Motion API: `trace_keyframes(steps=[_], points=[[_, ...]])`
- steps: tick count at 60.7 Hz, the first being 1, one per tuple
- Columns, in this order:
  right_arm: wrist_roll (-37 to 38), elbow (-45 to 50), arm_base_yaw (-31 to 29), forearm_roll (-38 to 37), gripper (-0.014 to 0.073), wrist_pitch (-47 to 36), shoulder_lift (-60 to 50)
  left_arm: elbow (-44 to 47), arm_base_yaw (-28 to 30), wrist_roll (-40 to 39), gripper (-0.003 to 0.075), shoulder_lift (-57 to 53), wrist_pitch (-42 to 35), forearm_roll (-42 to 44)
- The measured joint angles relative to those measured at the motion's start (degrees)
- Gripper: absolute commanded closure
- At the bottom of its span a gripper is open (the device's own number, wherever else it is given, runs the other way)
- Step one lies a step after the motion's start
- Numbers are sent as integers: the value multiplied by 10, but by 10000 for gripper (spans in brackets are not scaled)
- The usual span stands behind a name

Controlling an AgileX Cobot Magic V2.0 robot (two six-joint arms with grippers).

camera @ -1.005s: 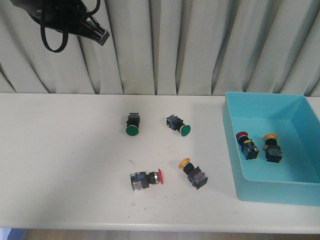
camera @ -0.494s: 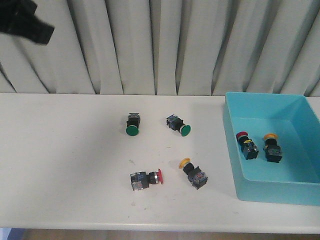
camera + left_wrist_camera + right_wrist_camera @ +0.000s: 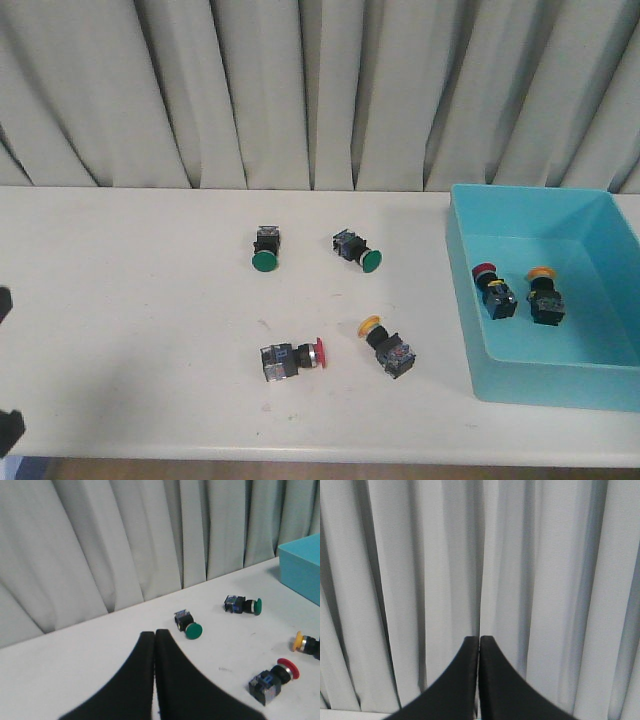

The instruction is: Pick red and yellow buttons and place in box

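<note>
Fingers (image 3: 154,632) of my left arm are pressed together, the right arm's fingers (image 3: 479,639) too, nothing held. Box (image 3: 470,300) at right holds two buttons. Red button (image 3: 292,358) and yellow button (image 3: 388,346) lie on the near tabletop (image 3: 130,300); next I'd open over one.

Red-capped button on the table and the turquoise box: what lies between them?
In the front view, the yellow-capped push-button switch lies between the red-capped push-button switch and the turquoise plastic box.

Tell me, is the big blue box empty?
No. The light turquoise plastic box holds a red-capped button and a yellow-capped button.
</note>
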Motion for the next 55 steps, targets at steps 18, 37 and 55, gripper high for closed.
trace_keyframes(steps=[18,37,55], points=[[0,0,0,0,601,0,0,170,89,-4,726,-118,-86,-77],[0,0,0,0,601,1,0,185,162,-6,726,-255,-54,-79],[0,0,0,0,601,1,0,186,173,20,726,-314,51,-78]])
